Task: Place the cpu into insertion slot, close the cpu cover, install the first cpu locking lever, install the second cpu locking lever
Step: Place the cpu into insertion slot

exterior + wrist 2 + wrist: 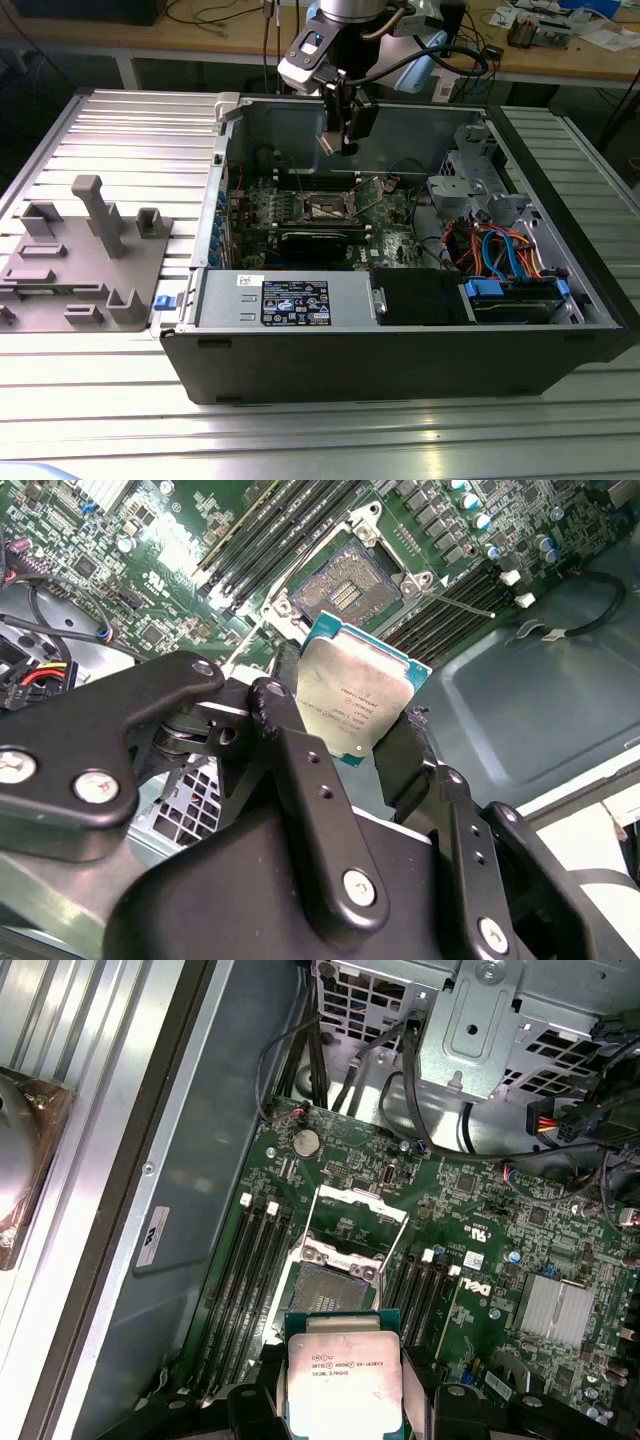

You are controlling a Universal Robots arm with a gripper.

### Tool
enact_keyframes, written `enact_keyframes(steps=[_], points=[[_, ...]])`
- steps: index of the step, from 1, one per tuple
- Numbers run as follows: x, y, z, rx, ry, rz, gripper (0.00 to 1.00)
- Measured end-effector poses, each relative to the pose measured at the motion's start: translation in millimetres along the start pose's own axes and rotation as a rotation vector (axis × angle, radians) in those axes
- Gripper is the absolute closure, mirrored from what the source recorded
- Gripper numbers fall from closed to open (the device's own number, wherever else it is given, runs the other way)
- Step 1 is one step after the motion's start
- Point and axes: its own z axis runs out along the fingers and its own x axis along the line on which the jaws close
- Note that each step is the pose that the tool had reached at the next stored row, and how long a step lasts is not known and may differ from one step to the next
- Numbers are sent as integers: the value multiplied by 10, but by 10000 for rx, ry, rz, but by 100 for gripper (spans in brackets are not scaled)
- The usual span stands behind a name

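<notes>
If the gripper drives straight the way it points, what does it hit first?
Probably the open insertion slot, which lies straight ahead of the gripper. The cpu it holds would touch first. Exact alignment is unclear.

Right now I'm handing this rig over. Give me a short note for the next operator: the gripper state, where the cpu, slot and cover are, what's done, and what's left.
gripper: shut on the cpu, gripping it by opposite edges.
cpu: in the air above the green board, apart from the socket.
insertion slot: bare, contact field exposed.
cpu cover: swung up, open.
Done: the cpu is picked up and brought over the case.
Left: seat the cpu, close the cover, then both locking steps.
</notes>
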Motion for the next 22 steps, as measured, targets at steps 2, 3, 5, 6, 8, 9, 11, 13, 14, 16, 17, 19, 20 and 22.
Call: enact_keyframes(steps=[2, 3, 5, 6, 8, 9, 11, 13, 14, 16, 17, 19, 20, 22], points=[[0, 0, 0, -1, -1, 30, 45], [0, 0, 0, -1, -3, 46, 45], [0, 0, 0, -2, -5, 82, 45], [0, 0, 0, -2, -7, 113, 45], [0, 0, 0, -3, -9, 143, 45], [0, 0, 0, -3, -10, 164, 45], [0, 0, 0, -4, -12, 192, 45], [0, 0, 0, -4, -13, 222, 45], [0, 0, 0, -4, -14, 236, 45], [0, 0, 0, -5, -17, 265, 45], [0, 0, 0, -5, -18, 284, 45], [0, 0, 1, -6, -19, 311, 45], [0, 0, 1, -6, -20, 327, 45], [0, 0, 1, -7, -22, 360, 45]])
